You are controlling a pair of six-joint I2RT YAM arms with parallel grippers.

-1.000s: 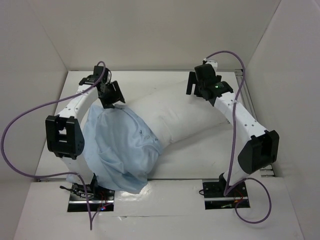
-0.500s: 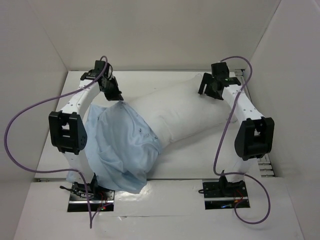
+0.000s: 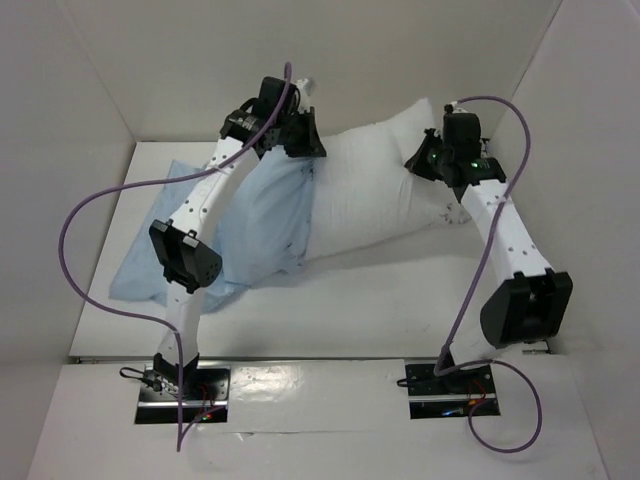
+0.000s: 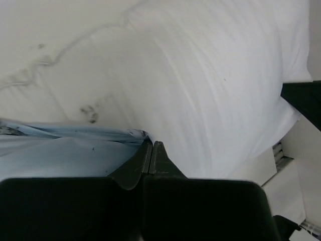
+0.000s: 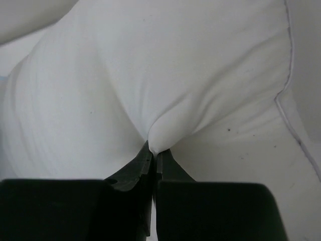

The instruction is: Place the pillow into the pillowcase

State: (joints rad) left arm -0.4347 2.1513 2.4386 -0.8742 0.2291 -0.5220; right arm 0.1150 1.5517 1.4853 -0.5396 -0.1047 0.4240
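The white pillow (image 3: 375, 190) lies across the back of the table, its left end inside the mouth of the light blue pillowcase (image 3: 245, 225). The pillowcase stretches down-left from there. My left gripper (image 3: 303, 148) is raised at the pillowcase's mouth, on top of the pillow. In the left wrist view that gripper (image 4: 152, 144) is shut, with the blue pillowcase (image 4: 65, 153) edge pinched at its tips against the pillow (image 4: 215, 85). My right gripper (image 3: 420, 160) is at the pillow's right end. In the right wrist view it (image 5: 156, 150) is shut on a fold of the pillow (image 5: 150, 75).
White walls (image 3: 60, 120) close in the table on the left, back and right. A purple cable (image 3: 90, 290) loops out from the left arm, and another (image 3: 500, 105) arcs over the right arm. The right arm's black elbow (image 3: 525, 310) hangs near the front right.
The right gripper has shut on the pillow's right end. The left gripper, shut on the pillowcase's edge, has risen and moved right, drawing the mouth over the pillow's left end. The pillowcase now lies stretched out.
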